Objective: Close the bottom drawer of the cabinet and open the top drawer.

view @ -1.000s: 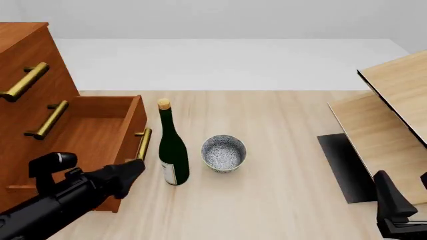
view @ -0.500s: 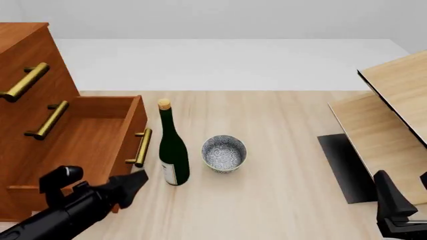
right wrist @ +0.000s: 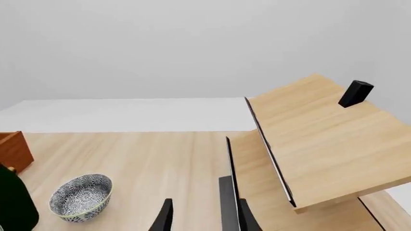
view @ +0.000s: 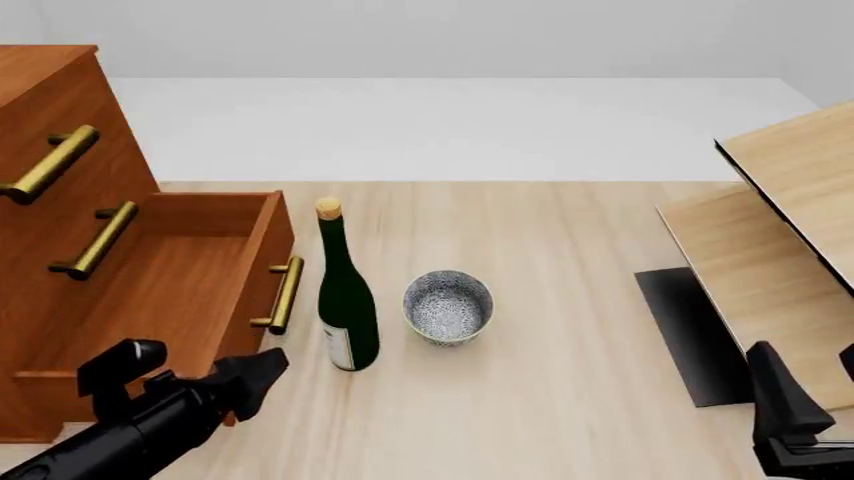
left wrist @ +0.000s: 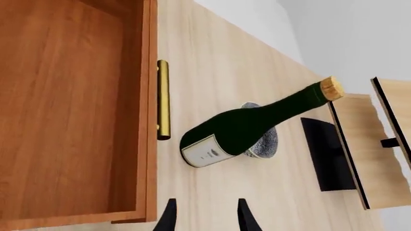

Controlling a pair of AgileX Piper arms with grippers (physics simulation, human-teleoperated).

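The reddish-brown cabinet (view: 60, 85) stands at the table's left. Its top drawer (view: 51, 163) is shut, with its brass handle showing. The bottom drawer (view: 174, 280) is pulled out, and its brass handle (view: 282, 295) faces the bottle. In the left wrist view the drawer (left wrist: 70, 110) is empty and its handle (left wrist: 163, 106) shows on the front. My left gripper (view: 263, 372) is open and empty, just in front of the drawer's near front corner; its fingers (left wrist: 168, 217) show apart. My right gripper (view: 771, 378) is open and empty at the near right, also seen from its wrist (right wrist: 205, 219).
A green wine bottle (view: 346, 310) stands close beside the drawer handle, with a patterned bowl (view: 449, 306) to its right. Pale light-wood furniture (view: 787, 200) with a black base (view: 687, 335) fills the right side. The bottle (left wrist: 250, 126) also shows in the left wrist view.
My left arm has drawn back toward the near edge, and its gripper has moved from beside the drawer's front to lower down. The drawer, the bottle and the right arm have not moved.
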